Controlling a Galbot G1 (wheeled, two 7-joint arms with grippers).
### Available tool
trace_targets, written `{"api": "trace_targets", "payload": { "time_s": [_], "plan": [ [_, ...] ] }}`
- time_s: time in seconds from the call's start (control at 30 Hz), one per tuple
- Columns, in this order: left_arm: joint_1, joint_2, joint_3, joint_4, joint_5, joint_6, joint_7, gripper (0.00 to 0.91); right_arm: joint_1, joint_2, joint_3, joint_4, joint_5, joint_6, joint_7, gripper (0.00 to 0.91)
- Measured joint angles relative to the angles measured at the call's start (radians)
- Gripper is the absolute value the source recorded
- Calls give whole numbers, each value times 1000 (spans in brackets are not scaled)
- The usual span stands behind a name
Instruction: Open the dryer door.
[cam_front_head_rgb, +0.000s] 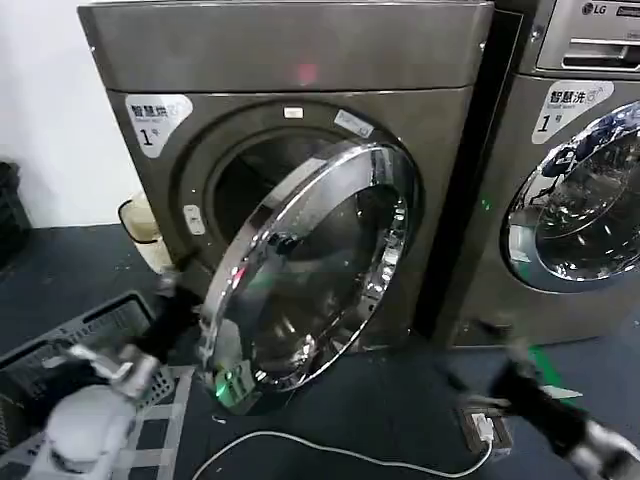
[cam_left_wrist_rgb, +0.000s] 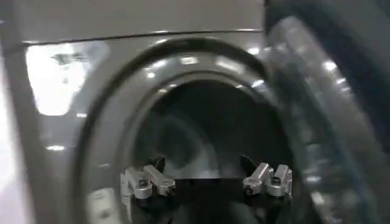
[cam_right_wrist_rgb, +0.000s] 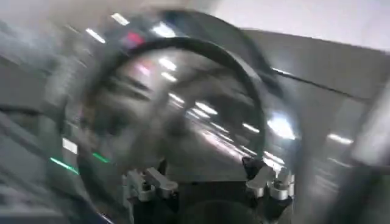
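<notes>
While the dryer door (cam_front_head_rgb: 310, 275) stands partly swung out from the drum opening, the left gripper (cam_left_wrist_rgb: 206, 181), jaws wide and empty, faces the drum beside its rim. Right gripper (cam_right_wrist_rgb: 207, 182) likewise wide, empty. Recommend pushing steadily outward along the door's hinge arc.

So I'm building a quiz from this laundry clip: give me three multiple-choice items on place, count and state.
1. Where is the left gripper aimed?
A. into the open drum mouth
B. at the basket
C. at the cable

2. How many front-loading machines stand side by side?
A. one
B. two
C. three

3. What state is the dryer door in?
A. latched shut
B. swung partly open
C. removed

Answers: 1 A, the left wrist view looks past the open fingers into the dark drum opening. 2 B, the dryer stands beside the LG machine. 3 B, the chrome rim stands angled away from the opening.
</notes>
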Motion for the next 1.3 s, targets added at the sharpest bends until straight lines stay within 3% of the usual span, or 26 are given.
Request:
{"api": "trace_targets", "payload": {
  "time_s": [0.27,0.57,0.7,0.97,1.3],
  "plan": [
    [-77,15,184,-9,-19,-6,-1,907,9,230,340,-28,64,-235,300,907],
    [-177,-12,360,45,-19,-22,-1,907,55,354,660,-202,54,-325,395,907],
    [-244,-36,463,91,-13,-23,-1,907,60,367,786,-315,2,-320,478,907],
    [-404,-113,643,201,-6,-16,0,907,71,368,1000,-500,-7,-302,559,907],
    [-558,-271,797,340,9,-8,1,907,47,367,1133,-590,25,-270,539,907]
  ]
}}
